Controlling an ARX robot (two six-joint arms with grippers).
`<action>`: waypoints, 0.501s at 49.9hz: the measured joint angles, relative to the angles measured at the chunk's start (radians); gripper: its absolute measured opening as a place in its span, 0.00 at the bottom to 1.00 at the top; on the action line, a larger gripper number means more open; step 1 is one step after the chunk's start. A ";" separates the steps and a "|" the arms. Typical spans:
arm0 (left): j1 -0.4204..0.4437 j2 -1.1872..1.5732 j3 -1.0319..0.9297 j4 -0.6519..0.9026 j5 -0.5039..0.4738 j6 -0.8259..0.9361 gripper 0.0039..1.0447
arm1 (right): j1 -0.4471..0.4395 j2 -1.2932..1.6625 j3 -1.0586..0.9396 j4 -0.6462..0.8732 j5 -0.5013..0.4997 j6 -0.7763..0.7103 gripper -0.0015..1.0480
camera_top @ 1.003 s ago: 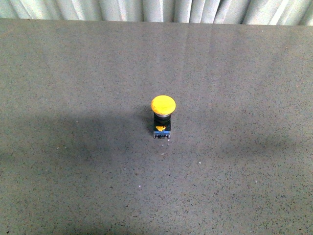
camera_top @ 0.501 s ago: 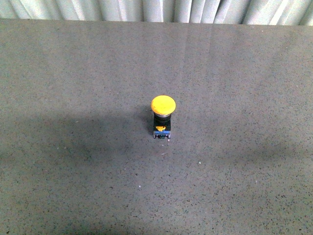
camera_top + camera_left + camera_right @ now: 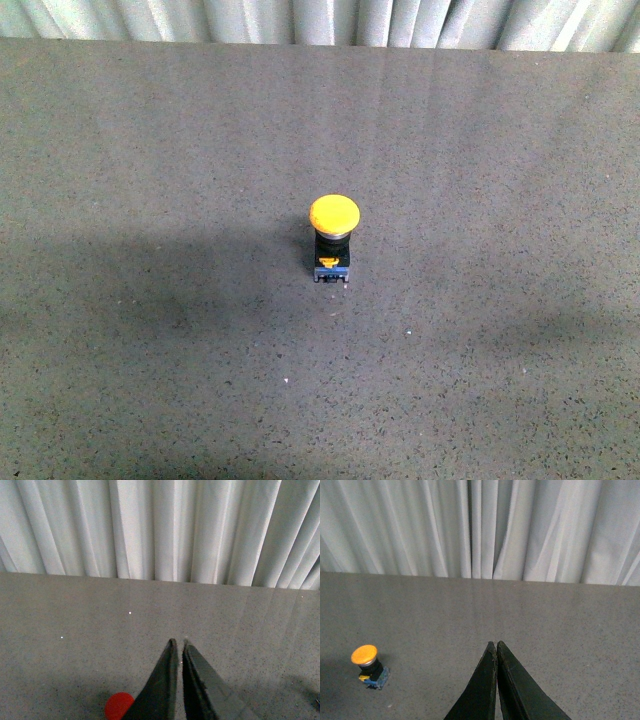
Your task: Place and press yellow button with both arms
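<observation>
The yellow button (image 3: 333,215) stands upright in the middle of the grey table (image 3: 150,150), its domed yellow cap on a black body with a blue-and-orange base. Neither arm shows in the front view. In the right wrist view the button (image 3: 365,656) stands apart from my right gripper (image 3: 496,644), which is shut and empty above the table. My left gripper (image 3: 178,642) is shut and empty above the table. Only a dark bit of the yellow button shows in the left wrist view.
A small red round object (image 3: 118,705) lies on the table beside the left gripper's fingers. A pleated white curtain (image 3: 330,20) hangs behind the table's far edge. A dark bit shows at the left wrist view's edge (image 3: 318,698).
The button has not moved. The soft shadows on the table have shifted slightly.
</observation>
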 joint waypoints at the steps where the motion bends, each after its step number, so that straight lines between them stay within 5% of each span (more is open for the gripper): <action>1: 0.000 0.000 0.000 0.000 0.000 0.000 0.13 | 0.000 0.000 0.000 0.000 -0.001 -0.001 0.05; 17: 0.000 0.000 0.000 0.000 0.000 0.000 0.79 | 0.000 0.000 0.000 0.000 0.000 -0.001 0.71; 22: 0.000 0.000 0.000 0.000 0.000 0.003 0.93 | 0.000 0.000 0.000 0.000 0.000 -0.001 0.86; 25: 0.000 0.000 0.000 0.000 0.000 0.003 0.91 | 0.000 0.000 0.000 0.000 0.000 -0.001 0.92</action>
